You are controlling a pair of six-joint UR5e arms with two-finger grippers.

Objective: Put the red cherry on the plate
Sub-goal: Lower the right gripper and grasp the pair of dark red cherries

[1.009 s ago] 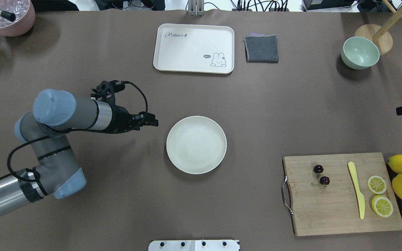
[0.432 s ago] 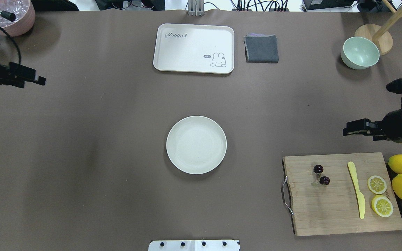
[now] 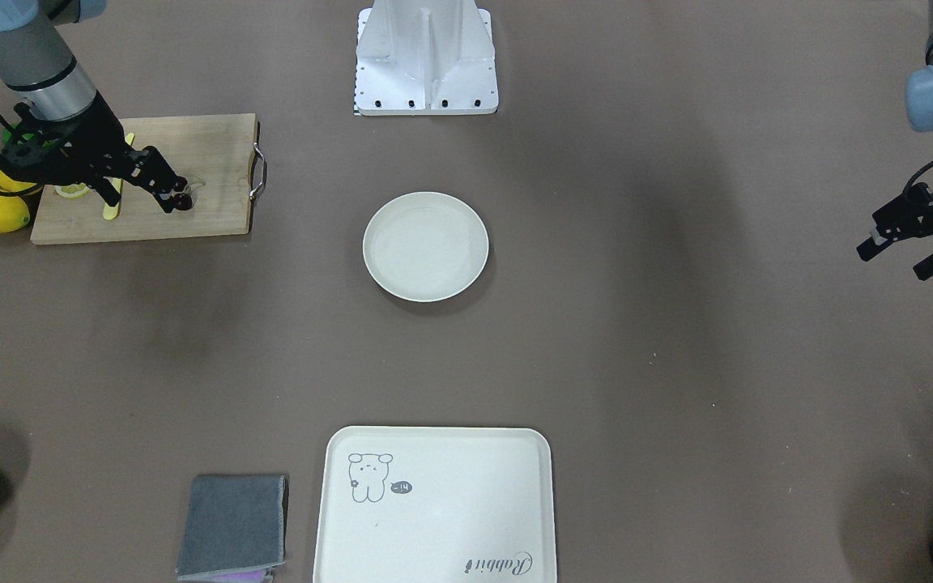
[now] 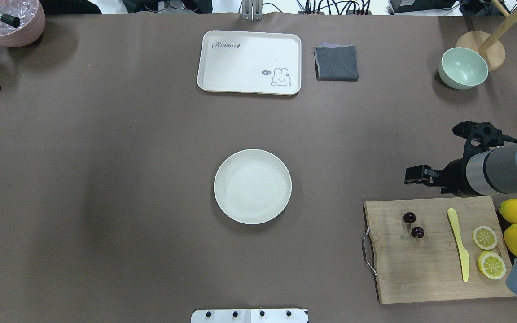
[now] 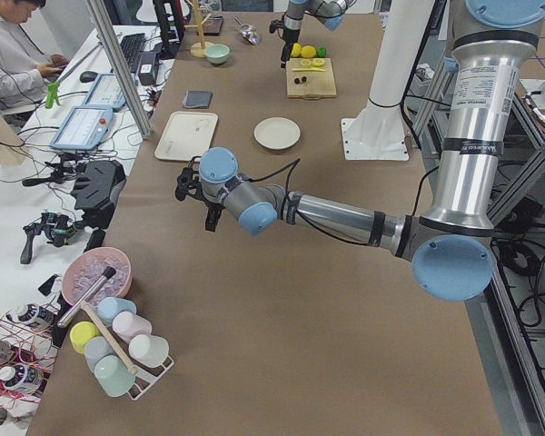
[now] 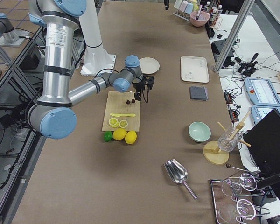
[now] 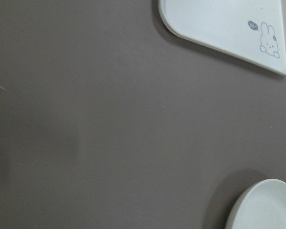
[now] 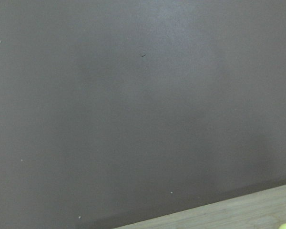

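The 2 small dark maroon cherries lay on the wooden cutting board, well apart from the bare round off-white plate. Grasping and carrying remained. The right gripper hovered nearby, and its fingers were open. The left gripper was spread and empty.

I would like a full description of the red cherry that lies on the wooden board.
The red cherry is a pair of tiny round fruits, dark maroon, almost black, joined by thin pale stems. It lies on the wooden cutting board, near the end with the metal handle, apart from the yellow knife. Only the board touches it; the right gripper hangs nearby, not holding it.
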